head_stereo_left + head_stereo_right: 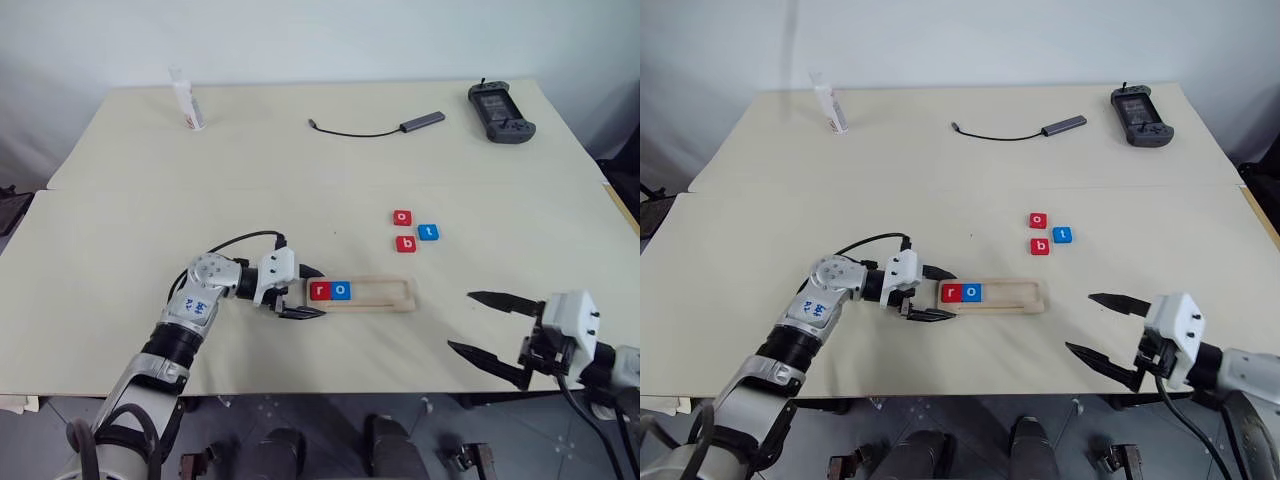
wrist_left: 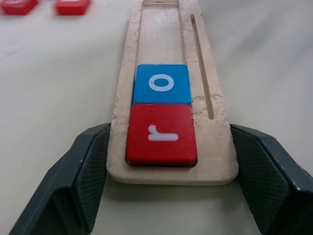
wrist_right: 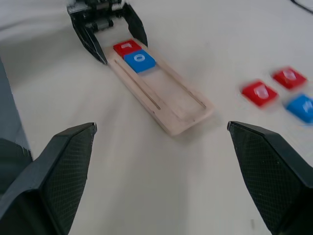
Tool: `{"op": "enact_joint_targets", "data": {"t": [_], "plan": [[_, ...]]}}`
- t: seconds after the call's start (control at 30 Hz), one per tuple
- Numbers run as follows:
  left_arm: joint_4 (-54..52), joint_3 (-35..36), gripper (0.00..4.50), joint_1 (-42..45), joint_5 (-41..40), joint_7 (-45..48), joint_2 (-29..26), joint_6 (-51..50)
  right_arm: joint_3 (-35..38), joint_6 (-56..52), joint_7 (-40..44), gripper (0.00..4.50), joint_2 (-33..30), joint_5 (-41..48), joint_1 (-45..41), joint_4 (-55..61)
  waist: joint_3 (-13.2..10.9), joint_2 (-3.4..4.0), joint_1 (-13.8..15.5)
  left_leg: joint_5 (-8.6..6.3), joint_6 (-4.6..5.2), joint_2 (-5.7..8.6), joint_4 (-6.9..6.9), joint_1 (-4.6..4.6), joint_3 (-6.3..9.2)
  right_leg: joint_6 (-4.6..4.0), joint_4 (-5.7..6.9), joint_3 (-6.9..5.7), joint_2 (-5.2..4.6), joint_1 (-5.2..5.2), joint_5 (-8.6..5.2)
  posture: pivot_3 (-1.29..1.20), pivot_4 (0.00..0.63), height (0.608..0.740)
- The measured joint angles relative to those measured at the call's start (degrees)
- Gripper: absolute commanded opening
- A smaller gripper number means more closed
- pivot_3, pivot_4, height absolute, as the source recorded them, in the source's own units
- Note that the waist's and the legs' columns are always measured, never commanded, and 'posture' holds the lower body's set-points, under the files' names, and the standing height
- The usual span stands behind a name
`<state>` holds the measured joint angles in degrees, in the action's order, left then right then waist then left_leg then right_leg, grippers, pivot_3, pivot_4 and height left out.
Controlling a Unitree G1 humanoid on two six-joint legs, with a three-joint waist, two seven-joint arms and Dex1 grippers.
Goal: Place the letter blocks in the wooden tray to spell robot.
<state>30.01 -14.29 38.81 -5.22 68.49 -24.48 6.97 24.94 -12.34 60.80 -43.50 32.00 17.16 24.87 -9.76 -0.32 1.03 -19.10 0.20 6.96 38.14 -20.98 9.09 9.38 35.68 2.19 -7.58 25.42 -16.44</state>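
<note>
The wooden tray (image 1: 385, 294) lies crosswise near the table's front middle. A red r block (image 1: 320, 291) and a blue o block (image 1: 342, 290) sit side by side at its left end. My left gripper (image 1: 314, 292) is open, and its fingers (image 2: 83, 166) straddle that left end, one close along each side of the tray. Behind the tray's right end lie three loose blocks: a red o (image 1: 402, 217), a blue t (image 1: 428, 232) and a red b (image 1: 405, 244). My right gripper (image 1: 460, 320) hangs open and empty near the front edge, to the right of the tray.
At the back of the table are a white tube (image 1: 188, 102) standing on the left, a black cable with a grey adapter (image 1: 380, 128) in the middle, and a black handheld controller (image 1: 501, 112) on the right. A seam (image 1: 150, 190) crosses the tabletop.
</note>
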Motion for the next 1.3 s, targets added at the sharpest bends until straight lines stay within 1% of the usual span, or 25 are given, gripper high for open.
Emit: {"op": "enact_joint_targets", "data": {"t": [0.07, 0.13, 0.17, 0.2, 0.3, 0.4, 0.47, 0.5, 0.53, 0.6, 0.67, 0.7, 0.8, 0.9, 0.97, 1.03, 1.07, 1.13, 1.23, 1.3], "plan": [[0.5, 0.0, 3.4, 0.2, 0.0, 0.3, 0.0, 0.4, 0.8, -0.1, -0.8, 4.5, 0.3, 0.1, 1.2, 0.7, 0.0, -0.01, 0.0, 0.0, 0.0, -0.06, 0.03, 0.02, -0.07, 0.05, 0.0, 0.01, 0.0, 0.0, 0.03, 0.0, 0.15, 0.74], [0.7, 0.1, 4.14, 0.2, -0.1, 0.6, 0.0, 0.4, 0.8, -0.1, -1.7, 4.5, 1.3, 0.2, 2.1, 1.6, 0.0, -0.01, 0.2, 0.0, -0.01, -0.08, 0.05, 0.03, -0.08, 0.07, 0.01, 0.02, 0.01, -0.01, 0.04, 0.0, 0.15, 0.74], [0.7, 0.2, 4.39, 0.2, -0.1, 0.8, -0.1, 0.2, 0.8, 0.0, -2.1, 4.5, 1.7, 0.2, 2.5, 1.9, 0.0, -0.01, 0.3, 0.0, 0.0, -0.08, 0.06, 0.03, -0.09, 0.08, 0.01, 0.03, 0.01, -0.01, 0.05, 0.0, 0.15, 0.74], [0.6, 0.4, 4.45, 0.1, -0.3, 1.1, -0.2, -0.2, 0.9, 0.0, -2.6, 4.5, 2.0, 0.2, 2.8, 2.0, 0.0, -0.01, 0.3, 0.0, 0.0, -0.07, 0.07, 0.03, -0.09, 0.09, 0.01, 0.05, 0.01, -0.01, 0.05, 0.0, 0.15, 0.74], [-1.0, 1.1, 4.45, -1.6, -1.7, 2.3, -0.6, -2.2, 1.9, 0.0, -3.7, 4.5, 3.0, 0.2, 3.9, 1.9, 0.0, -0.01, 0.4, 0.0, 0.01, -0.06, 0.06, 0.02, -0.09, 0.09, 0.01, 0.07, 0.0, 0.0, 0.05, 0.0, 0.15, 0.74], [-3.3, 2.4, 4.45, -3.9, -2.9, 2.3, -1.0, -3.2, 4.4, -0.1, -6.0, 4.5, 4.8, 0.9, 4.2, 1.7, 0.0, -0.02, 0.4, 0.0, 0.01, -0.07, 0.06, 0.02, -0.08, 0.09, 0.0, 0.07, 0.0, 0.0, 0.05, 0.0, 0.15, 0.74], [-3.7, 3.9, 4.45, -5.3, -4.1, 2.6, -2.6, -2.9, 6.0, -0.3, -7.4, 4.5, 5.8, 1.9, 4.5, 1.6, 0.0, -0.03, 0.3, 0.0, 0.0, -0.09, 0.05, 0.04, -0.09, 0.09, 0.0, 0.08, 0.02, 0.0, 0.05, 0.0, 0.15, 0.74], [-3.7, 5.6, 4.45, -6.5, -5.3, 3.3, -3.7, -1.8, 7.0, -0.3, -7.7, 4.5, 6.1, 2.2, 4.9, 1.4, 0.0, -0.02, 0.2, 0.0, 0.0, -0.12, 0.04, 0.04, -0.1, 0.09, 0.0, 0.09, 0.04, 0.01, 0.05, 0.0, 0.15, 0.74], [-3.7, 8.9, 4.45, -8.2, -7.9, 4.9, -4.5, 1.2, 7.8, 0.0, -7.8, 4.5, 6.1, 2.2, 5.7, 1.0, 0.0, -0.02, 0.1, 0.0, 0.0, -0.15, 0.01, 0.06, -0.11, 0.09, -0.01, 0.1, 0.05, 0.02, 0.05, 0.0, 0.15, 0.74], [-3.3, 13.3, 4.45, -10.3, -11.5, 7.5, -5.6, 6.5, 8.6, 0.6, -7.7, 4.5, 6.3, 1.9, 6.8, -0.7, 0.0, -0.02, 0.3, -0.01, 0.0, -0.15, 0.0, 0.05, -0.1, 0.06, -0.05, 0.08, 0.05, 0.02, 0.07, 0.0, 0.15, 0.74], [-2.5, 15.7, 4.45, -11.7, -13.1, 9.3, -7.2, 9.9, 8.9, 1.8, -7.5, 4.5, 7.1, 1.5, 7.0, -2.3, 0.0, -0.02, 0.4, -0.01, 0.0, -0.13, 0.04, 0.06, -0.12, 0.01, -0.06, 0.09, 0.03, -0.01, 0.11, 0.0, 0.15, 0.74], [-2.9, 16.4, 4.45, -13.1, -13.8, 9.9, -8.4, 9.2, 8.9, 2.9, -7.3, 4.5, 7.3, 1.0, 6.6, -3.3, 0.0, -0.01, 0.4, 0.0, 0.01, -0.11, 0.04, 0.08, -0.12, 0.02, -0.07, 0.11, 0.02, -0.04, 0.14, 0.0, 0.15, 0.74], [-5.9, 17.9, 4.45, -17.2, -17.0, 10.9, -11.0, 2.4, 8.3, 5.0, -6.6, 4.5, 7.4, 0.0, 4.9, -6.6, 0.0, -0.01, 0.3, -0.01, 0.03, -0.12, 0.02, 0.13, -0.12, 0.02, -0.03, 0.14, 0.05, -0.05, 0.14, 0.0, 0.15, 0.74], [-10.5, 20.3, 4.45, -19.1, -18.7, 7.4, -11.4, -1.4, 5.1, 5.7, -7.4, 4.5, 7.2, -1.4, -1.2, -10.5, 0.0, -0.03, 0.3, 0.0, 0.02, -0.13, 0.06, 0.15, -0.17, 0.01, 0.0, 0.2, 0.05, -0.06, 0.16, 0.0, 0.15, 0.74], [-14.4, 22.3, 4.45, -20.3, -20.2, 4.5, -11.2, -3.2, 2.1, 4.4, -9.1, 4.5, 6.2, -3.0, -7.0, -12.1, 0.0, -0.01, 0.1, 0.01, 0.0, -0.16, 0.04, 0.19, -0.2, 0.01, 0.03, 0.22, 0.06, -0.04, 0.16, 0.0, 0.15, 0.74], [-18.7, 25.1, 4.45, -23.2, -22.5, 1.6, -11.1, -5.9, -1.1, -1.0, -11.8, 4.5, 4.8, -2.8, -16.2, -13.6, 0.0, 0.02, -0.9, 0.01, -0.01, -0.24, -0.04, 0.29, -0.41, 0.0, 0.06, 0.22, 0.06, -0.03, 0.16, 0.0, 0.15, 0.74], [-20.1, 25.8, 4.45, -24.4, -23.0, 0.7, -11.2, -6.7, -2.3, -4.1, -13.0, 4.5, 3.9, -2.3, -19.5, -13.9, 0.0, 0.03, -1.1, 0.0, -0.03, -0.32, -0.09, 0.33, -0.45, -0.01, 0.03, 0.23, 0.08, -0.03, 0.16, 0.0, 0.15, 0.74], [-23.2, 27.2, 4.45, -27.7, -24.0, -1.1, -11.2, -8.2, -5.6, -10.7, -15.0, 4.5, 1.9, -2.2, -26.6, -14.6, 0.0, 0.04, -1.1, -0.04, -0.11, -0.47, -0.14, 0.34, -0.38, -0.11, 0.0, 0.14, 0.2, -0.02, 0.14, 0.0, 0.15, 0.74], [-26.9, 28.2, 4.45, -31.8, -24.1, -4.2, -9.9, -9.2, -14.4, -20.9, -17.3, 4.5, 0.6, -5.1, -40.6, -20.3, 0.0, 0.04, -1.3, -0.06, -0.13, -0.49, -0.12, 0.34, -0.51, -0.19, -0.03, 0.14, 0.19, 0.0, 0.17, 0.0, 0.15, 0.74], [-28.5, 28.3, 4.45, -32.7, -24.1, -6.0, -9.1, -9.5, -18.9, -25.8, -18.9, 4.5, 0.8, -7.2, -47.3, -23.6, 0.0, 0.03, -1.1, -0.06, -0.14, -0.54, -0.11, 0.32, -0.46, -0.21, -0.04, 0.07, 0.21, 0.01, 0.17, 0.0, 0.15, 0.74]]}}
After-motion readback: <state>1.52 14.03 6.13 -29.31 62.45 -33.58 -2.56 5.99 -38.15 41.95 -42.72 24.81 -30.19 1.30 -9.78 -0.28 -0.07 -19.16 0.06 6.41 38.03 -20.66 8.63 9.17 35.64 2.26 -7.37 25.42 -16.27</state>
